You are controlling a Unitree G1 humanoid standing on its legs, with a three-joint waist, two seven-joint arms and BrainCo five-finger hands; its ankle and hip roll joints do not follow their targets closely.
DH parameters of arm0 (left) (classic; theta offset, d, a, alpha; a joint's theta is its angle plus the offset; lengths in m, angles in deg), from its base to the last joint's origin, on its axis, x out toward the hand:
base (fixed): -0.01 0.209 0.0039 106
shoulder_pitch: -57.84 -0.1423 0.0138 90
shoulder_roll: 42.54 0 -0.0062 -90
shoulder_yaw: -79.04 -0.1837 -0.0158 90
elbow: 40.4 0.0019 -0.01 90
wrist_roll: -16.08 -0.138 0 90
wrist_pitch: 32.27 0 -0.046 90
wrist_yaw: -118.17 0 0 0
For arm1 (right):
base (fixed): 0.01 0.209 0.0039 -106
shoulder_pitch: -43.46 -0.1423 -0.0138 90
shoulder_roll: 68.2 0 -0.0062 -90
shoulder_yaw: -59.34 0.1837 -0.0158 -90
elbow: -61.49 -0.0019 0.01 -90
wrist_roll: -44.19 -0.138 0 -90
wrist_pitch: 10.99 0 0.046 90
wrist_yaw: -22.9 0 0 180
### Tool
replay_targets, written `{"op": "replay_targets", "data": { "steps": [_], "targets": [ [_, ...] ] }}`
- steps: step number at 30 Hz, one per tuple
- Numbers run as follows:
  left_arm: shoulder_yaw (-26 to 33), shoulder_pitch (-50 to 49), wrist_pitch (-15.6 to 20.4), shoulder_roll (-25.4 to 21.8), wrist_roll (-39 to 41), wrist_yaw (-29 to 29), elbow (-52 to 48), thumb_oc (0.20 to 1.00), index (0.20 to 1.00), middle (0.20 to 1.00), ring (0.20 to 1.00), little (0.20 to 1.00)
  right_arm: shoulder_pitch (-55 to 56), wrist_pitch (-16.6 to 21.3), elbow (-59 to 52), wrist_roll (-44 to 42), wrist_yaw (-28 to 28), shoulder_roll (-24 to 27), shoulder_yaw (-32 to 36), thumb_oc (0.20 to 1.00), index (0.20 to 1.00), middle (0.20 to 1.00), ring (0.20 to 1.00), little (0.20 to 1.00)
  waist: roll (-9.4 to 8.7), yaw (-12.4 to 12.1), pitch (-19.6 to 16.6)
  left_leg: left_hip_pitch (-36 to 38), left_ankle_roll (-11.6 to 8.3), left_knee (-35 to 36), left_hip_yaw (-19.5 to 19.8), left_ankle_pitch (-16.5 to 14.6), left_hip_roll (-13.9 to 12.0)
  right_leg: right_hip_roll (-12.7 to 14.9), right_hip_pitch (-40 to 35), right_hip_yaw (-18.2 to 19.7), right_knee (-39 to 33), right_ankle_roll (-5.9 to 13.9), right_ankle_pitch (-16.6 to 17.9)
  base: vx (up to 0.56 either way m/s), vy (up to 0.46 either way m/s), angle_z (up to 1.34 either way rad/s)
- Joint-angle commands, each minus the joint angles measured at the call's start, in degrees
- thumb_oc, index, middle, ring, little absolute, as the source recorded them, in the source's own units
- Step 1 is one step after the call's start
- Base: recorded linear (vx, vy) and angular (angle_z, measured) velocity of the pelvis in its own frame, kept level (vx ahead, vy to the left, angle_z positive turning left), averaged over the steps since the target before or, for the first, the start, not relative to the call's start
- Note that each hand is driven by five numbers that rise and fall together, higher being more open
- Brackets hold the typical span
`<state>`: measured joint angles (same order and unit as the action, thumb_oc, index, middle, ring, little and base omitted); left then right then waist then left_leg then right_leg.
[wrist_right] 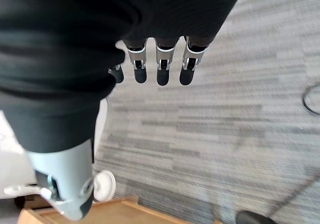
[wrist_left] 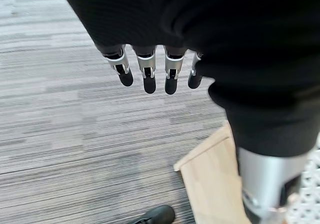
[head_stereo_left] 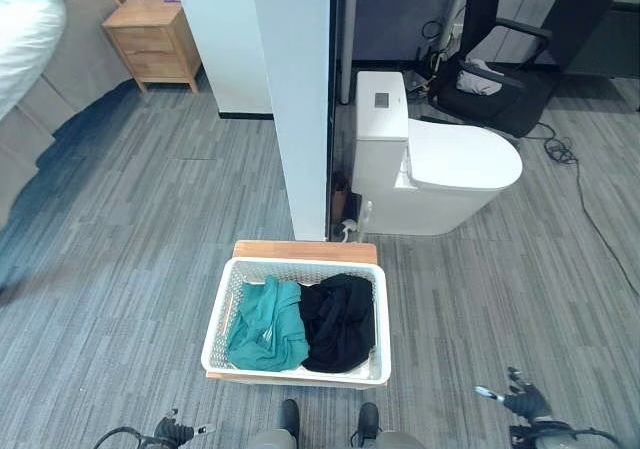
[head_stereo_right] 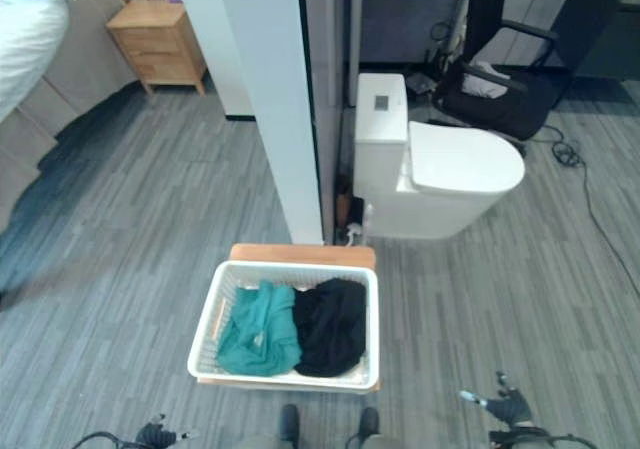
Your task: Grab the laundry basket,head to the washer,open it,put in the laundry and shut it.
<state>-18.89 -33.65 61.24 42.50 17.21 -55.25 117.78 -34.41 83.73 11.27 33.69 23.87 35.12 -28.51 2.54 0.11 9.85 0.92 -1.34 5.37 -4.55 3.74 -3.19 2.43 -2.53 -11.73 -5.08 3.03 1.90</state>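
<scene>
We are standing over the laundry basket (head_stereo_left: 297,321), which is sitting on a small wooden table (head_stereo_left: 305,251) on the grey floor (head_stereo_left: 130,249), straight ahead and between our two arms. Being raised off the floor, its rim is easier to reach from either side. Inside it a teal garment (head_stereo_left: 266,327) is lying on the left and a black garment (head_stereo_left: 338,321) on the right, both below the rim, so nothing looks likely to spill on lifting.

Our left hand (wrist_left: 150,69) is hanging low beside the table with fingers straight and relaxed, holding nothing. Our right hand (wrist_right: 160,67) is doing the same on the other side, fingers loose over bare floor. Neither is touching the basket yet, so we judge the grab is not yet begun. A white toilet (head_stereo_left: 430,164) is standing beyond a white partition (head_stereo_left: 300,89).
</scene>
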Motion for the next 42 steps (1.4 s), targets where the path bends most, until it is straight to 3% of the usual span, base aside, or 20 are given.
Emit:
{"op": "replay_targets", "data": {
  "steps": [1,10,13,17,23,30,42],
  "targets": [
    [0.6,4.4,0.6,-6.2,-0.4,-1.1,-0.4,1.000,1.000,1.000,1.000,1.000,-0.3,1.1,-5.6,-2.3,-1.7,0.8,-0.2,1.000,1.000,1.000,1.000,1.000,-2.88,0.2,0.1,-2.9,-2.10,-0.4,-0.8,2.7,0.8,3.4,-1.2,0.3,1.7,4.34,0.8,-0.02,-0.033,0.19],
    [-2.4,6.4,-1.9,-17.0,-0.8,-9.0,-9.3,1.000,1.000,1.000,1.000,1.000,7.6,-4.3,-28.8,-3.6,-10.2,6.7,3.3,1.000,1.000,1.000,1.000,1.000,-0.95,0.3,-1.4,-3.1,-2.64,-0.4,-0.4,2.7,1.0,3.9,-3.3,-1.4,0.1,4.69,1.2,0.00,-0.007,0.07],
    [-4.6,8.5,-2.5,-21.4,-1.4,-10.6,-13.1,1.000,1.000,1.000,1.000,1.000,8.5,-5.6,-31.7,-9.0,-11.4,6.4,3.0,1.000,1.000,1.000,1.000,1.000,-0.57,0.1,-1.9,-2.6,-2.63,-0.4,-0.6,2.3,1.1,4.1,-3.9,-1.5,0.1,4.85,1.1,0.03,0.032,0.09],
    [-7.0,13.0,-3.2,-22.6,-2.1,-10.2,-12.9,1.000,1.000,1.000,1.000,1.000,7.4,-7.7,-30.6,-10.1,-11.5,5.8,0.5,1.000,1.000,1.000,1.000,1.000,-0.53,-0.2,-2.3,-2.3,-2.56,-0.4,-0.5,2.0,1.2,4.4,-4.1,-1.6,0.1,5.05,0.9,0.02,0.027,0.06],
    [-10.9,22.5,-4.8,-17.3,-2.3,-7.4,-6.3,1.000,1.000,1.000,1.000,1.000,0.0,-11.4,-24.7,-12.2,-8.3,0.8,-6.4,1.000,1.000,1.000,1.000,1.000,-0.68,-0.7,-2.8,-2.0,-2.23,-0.4,-0.7,1.1,1.4,4.6,-4.0,-1.1,0.1,5.42,1.1,0.01,0.039,-0.01],
    [-13.5,29.2,-5.3,-9.0,-2.7,-4.3,5.0,1.000,1.000,1.000,1.000,1.000,-7.0,-12.3,-16.3,-8.4,-4.1,-6.1,-10.6,1.000,1.000,1.000,1.000,1.000,-0.74,0.1,-3.0,-1.9,-1.77,-0.4,-1.6,0.2,1.4,4.9,-3.0,0.4,0.1,5.73,1.6,0.03,0.070,-0.09],
    [-11.4,27.5,-5.9,-5.4,-1.7,-2.8,10.2,1.000,1.000,1.000,1.000,1.000,-18.2,-12.0,-9.0,-3.4,-0.7,-10.6,-16.5,1.000,1.000,1.000,1.000,1.000,-0.13,0.9,-2.7,0.1,-0.90,-0.4,-4.2,-1.3,1.4,5.0,-3.0,2.7,0.1,5.84,1.8,0.04,0.047,-0.12]
  ]
}}
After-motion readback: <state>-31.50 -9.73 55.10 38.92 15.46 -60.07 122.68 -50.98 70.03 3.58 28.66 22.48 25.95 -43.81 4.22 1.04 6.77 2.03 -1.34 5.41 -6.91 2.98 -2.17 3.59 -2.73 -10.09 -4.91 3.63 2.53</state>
